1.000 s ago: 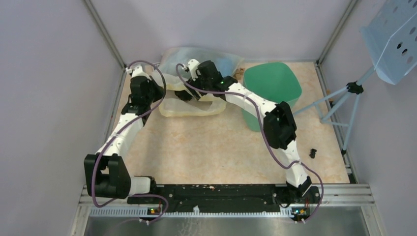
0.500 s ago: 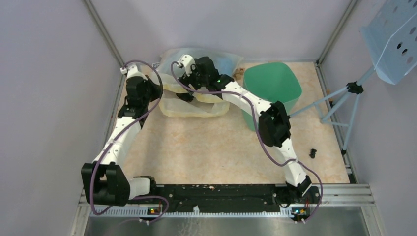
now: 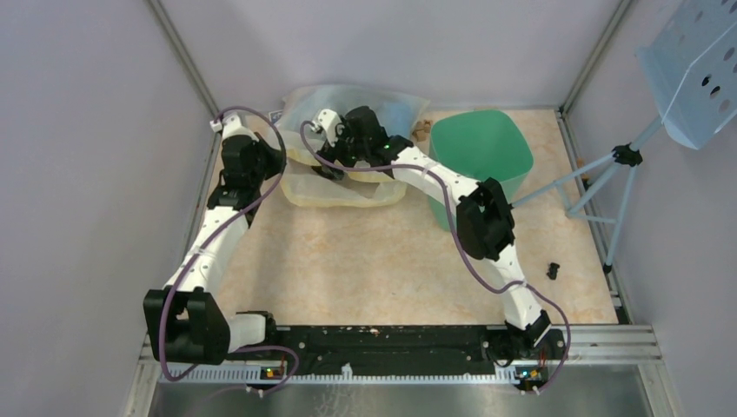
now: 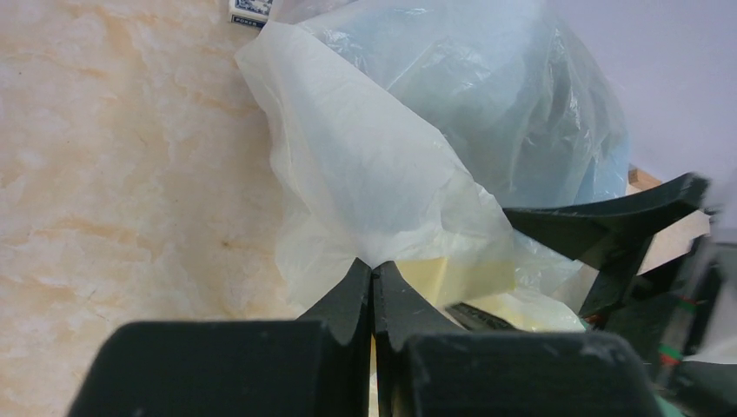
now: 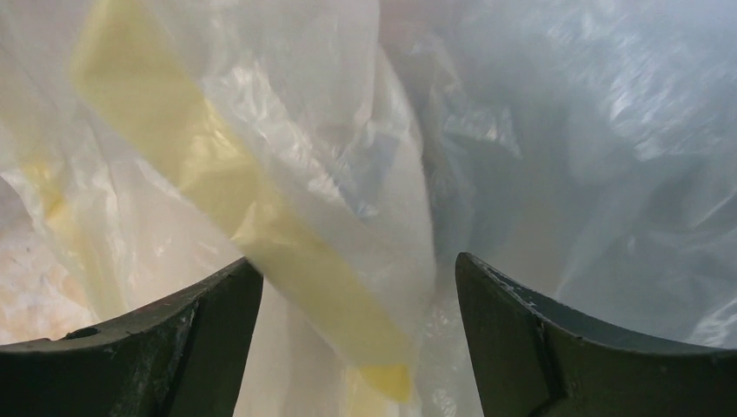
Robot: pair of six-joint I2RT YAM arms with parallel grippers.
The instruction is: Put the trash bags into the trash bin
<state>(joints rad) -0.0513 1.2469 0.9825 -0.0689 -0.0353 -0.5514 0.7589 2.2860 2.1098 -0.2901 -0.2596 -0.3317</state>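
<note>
Yellowish film is pinched in my left gripper [image 4: 372,271]. Its two fingers are pressed flat together, and a fold of the clear bag [image 4: 417,165] tapers right into the tips. The right gripper [image 5: 358,304] has its jaws wide apart, with loose film and a yellow band of the same bag lying in the gap. I cannot see either finger pressing on it. Through the left wrist camera, one right finger [image 4: 608,228] juts in from the right, close beside the pinched fold.

Further back, the left arm [image 3: 213,234] runs up the left side of the table [image 3: 365,261]. Its elbow sits high by the base, the forearm is stretched forward, and the wrist is turned right toward the bag's left end. The right arm [image 3: 487,226] rises from its base, bends at a raised elbow and reaches left across the table. Its wrist hangs over the middle of the bag.

The bag lies against the back wall with its long axis running left to right. The bin [image 3: 481,149] stands upright at the far right of the table, just beside the bag's right end. Its mouth faces up, its long axis is vertical, and its sides narrow toward the base. The right forearm crosses its near left edge. A perforated tray [image 3: 695,61] on a tripod stands off to the right, and a small black piece [image 3: 553,270] lies near the table's right edge.
</note>
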